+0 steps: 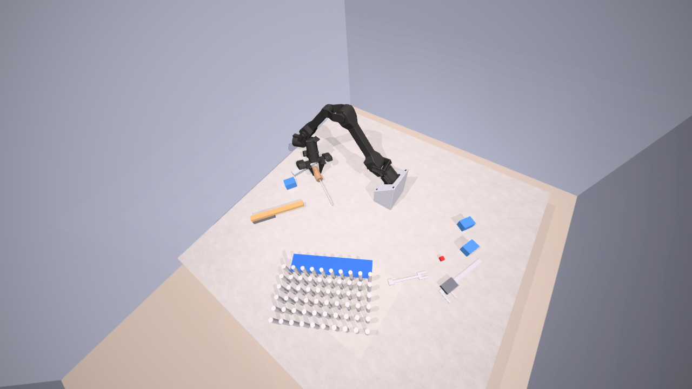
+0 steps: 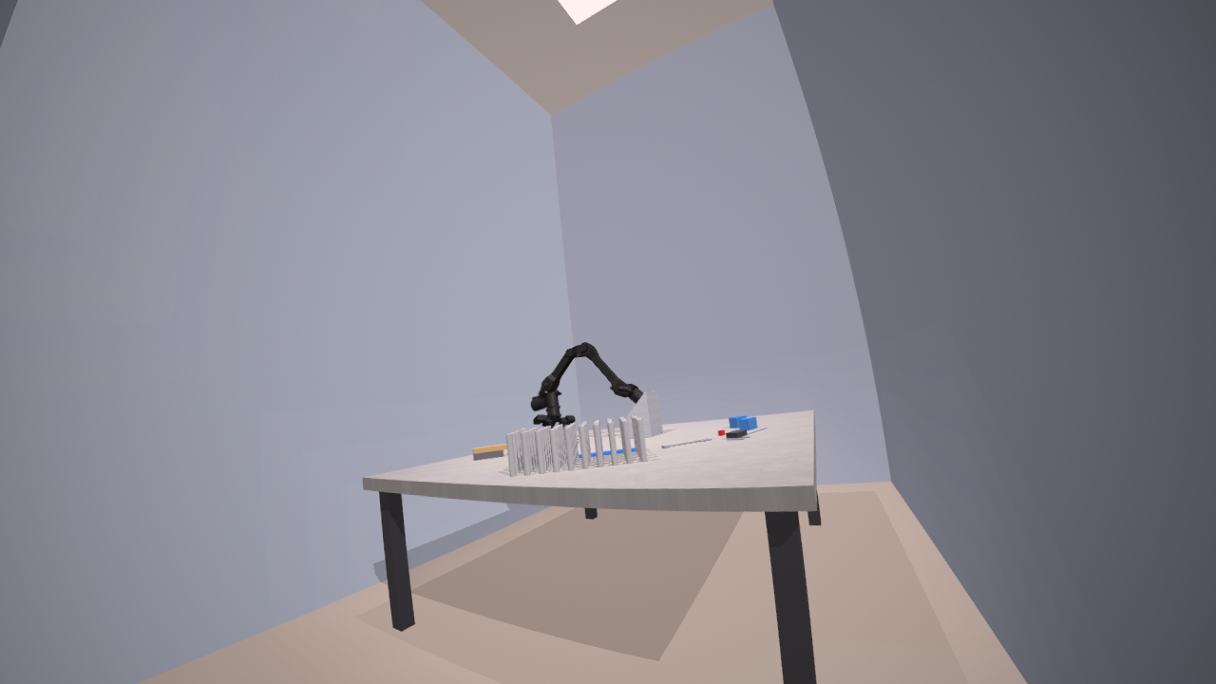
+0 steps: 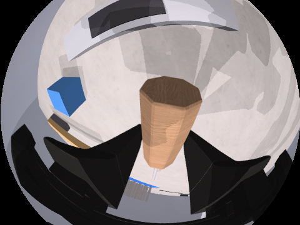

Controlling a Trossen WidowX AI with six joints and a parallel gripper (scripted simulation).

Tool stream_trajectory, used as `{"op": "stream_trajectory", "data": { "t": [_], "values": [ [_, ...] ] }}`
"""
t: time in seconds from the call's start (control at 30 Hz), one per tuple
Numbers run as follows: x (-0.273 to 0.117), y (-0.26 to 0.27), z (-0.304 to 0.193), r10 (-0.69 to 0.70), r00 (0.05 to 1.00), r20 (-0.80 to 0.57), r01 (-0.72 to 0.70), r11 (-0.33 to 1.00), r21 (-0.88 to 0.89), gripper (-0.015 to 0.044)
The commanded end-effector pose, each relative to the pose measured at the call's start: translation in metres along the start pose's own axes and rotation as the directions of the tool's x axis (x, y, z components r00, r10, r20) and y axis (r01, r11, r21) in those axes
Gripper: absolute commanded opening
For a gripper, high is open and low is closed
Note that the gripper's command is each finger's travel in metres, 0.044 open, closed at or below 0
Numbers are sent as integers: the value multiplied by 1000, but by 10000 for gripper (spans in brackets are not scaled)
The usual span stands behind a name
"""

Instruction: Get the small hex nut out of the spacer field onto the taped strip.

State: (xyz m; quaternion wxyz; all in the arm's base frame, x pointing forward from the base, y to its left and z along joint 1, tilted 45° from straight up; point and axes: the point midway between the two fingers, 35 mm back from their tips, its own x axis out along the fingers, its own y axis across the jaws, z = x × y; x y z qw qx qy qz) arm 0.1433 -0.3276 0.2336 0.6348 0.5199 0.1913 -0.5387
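Note:
My gripper [image 1: 317, 171] [image 3: 164, 131] is shut on the wooden handle of a thin-shafted tool [image 1: 317, 174] [image 3: 165, 125], at the far left of the table. Its metal shaft slants away from the fingers towards the spacer side; I cannot tell whether its tip touches the table. The white spacers [image 1: 270, 319] [image 2: 641, 439] [image 3: 137, 191] stand upright in rows, well away from my gripper. The blue taped strip [image 1: 332, 263] [image 3: 142, 182] lies along their arm-side edge. I cannot make out the hex nut in any view.
A pale bar with a dark patch [image 3: 200, 14] lies beneath my gripper. A blue block [image 1: 290, 183] [image 3: 67, 94] and an orange bar [image 1: 277, 212] lie nearby. Across the table are a small fork [image 1: 407, 278], a red cube [image 1: 441, 258], two blue blocks [image 1: 466, 223] [image 1: 470, 247] and a grey block [image 1: 448, 285] over another fork.

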Motion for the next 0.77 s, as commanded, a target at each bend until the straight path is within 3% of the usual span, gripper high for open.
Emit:
{"op": "stream_trajectory", "data": {
  "t": [0.0,0.17,0.73],
  "values": [
    [8,-2,-1,0,1000,-12,0,1000,-2,0],
    [10,-3,0,0,1000,-12,0,1000,-2,0],
    [6,-2,1,-2,1000,-2,2,1000,1,440]
  ]
}}
